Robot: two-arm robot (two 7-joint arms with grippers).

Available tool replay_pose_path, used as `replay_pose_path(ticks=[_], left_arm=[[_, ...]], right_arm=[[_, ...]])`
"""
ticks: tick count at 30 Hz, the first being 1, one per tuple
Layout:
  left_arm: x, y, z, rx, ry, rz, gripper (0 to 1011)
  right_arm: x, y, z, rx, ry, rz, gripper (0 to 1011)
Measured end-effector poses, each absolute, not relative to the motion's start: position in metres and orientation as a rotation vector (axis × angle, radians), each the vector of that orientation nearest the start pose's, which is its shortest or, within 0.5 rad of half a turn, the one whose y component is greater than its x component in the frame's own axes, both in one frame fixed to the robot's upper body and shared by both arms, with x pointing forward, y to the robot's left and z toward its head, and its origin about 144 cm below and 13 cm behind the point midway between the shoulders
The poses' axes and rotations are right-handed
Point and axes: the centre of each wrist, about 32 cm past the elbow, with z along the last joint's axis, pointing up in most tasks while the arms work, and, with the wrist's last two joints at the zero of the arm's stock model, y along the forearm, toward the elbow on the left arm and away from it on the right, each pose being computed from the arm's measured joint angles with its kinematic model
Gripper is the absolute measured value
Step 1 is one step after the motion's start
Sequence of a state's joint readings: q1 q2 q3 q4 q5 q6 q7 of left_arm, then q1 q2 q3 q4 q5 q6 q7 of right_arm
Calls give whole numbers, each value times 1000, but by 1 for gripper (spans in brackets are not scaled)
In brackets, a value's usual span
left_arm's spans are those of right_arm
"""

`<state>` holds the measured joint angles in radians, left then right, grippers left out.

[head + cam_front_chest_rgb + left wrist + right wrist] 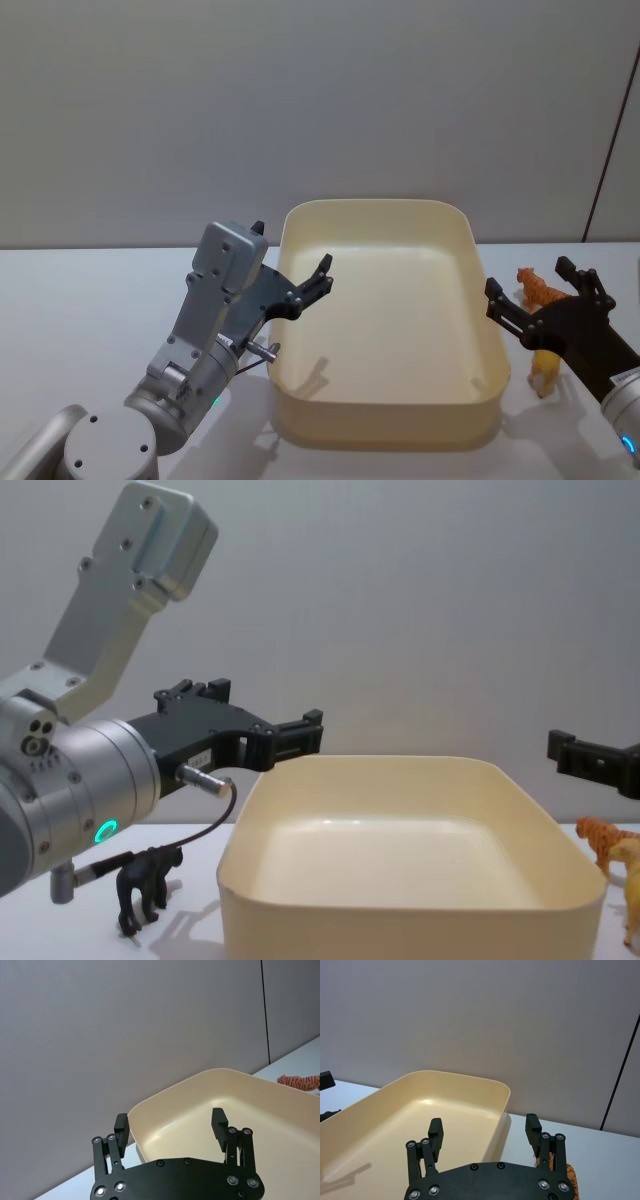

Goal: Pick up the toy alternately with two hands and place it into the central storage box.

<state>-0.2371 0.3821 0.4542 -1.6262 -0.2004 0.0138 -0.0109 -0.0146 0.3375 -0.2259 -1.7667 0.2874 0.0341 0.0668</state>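
Empty, prongs spread, left gripper is hovering over the left rim of central storage box. Also spread and empty, right gripper is hanging above tiger toy and yellow toy just right of the box, probably lining up a grab.

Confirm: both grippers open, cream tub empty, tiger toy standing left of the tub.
Wrong on one point: the tiger toy stands right of the cream tub, as the head view shows. The left gripper and right gripper are open, and the tub is empty.
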Motion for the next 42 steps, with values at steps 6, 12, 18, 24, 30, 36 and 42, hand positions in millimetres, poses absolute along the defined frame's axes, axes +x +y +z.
replay_pose_path(ticks=[6,12,18,24,30,36,42], left_arm=[[492,198,1204,61,-268,1124,1001],[492,198,1204,61,-268,1124,1001],[492,198,1204,61,-268,1124,1001],[492,198,1204,61,-268,1124,1001],[492,198,1204,61,-268,1124,1001],[492,198,1204,61,-268,1124,1001],[492,198,1204,61,-268,1124,1001]], right_arm=[[443,-237,1189,26,-75,-1230,1001],[443,-237,1189,26,-75,-1230,1001],[443,-237,1189,26,-75,-1229,1001],[443,-237,1189,26,-75,-1230,1001],[443,-237,1189,26,-75,-1230,1001],[443,-237,1189,26,-75,-1230,1001],[443,-237,1189,26,-75,-1229,1001]])
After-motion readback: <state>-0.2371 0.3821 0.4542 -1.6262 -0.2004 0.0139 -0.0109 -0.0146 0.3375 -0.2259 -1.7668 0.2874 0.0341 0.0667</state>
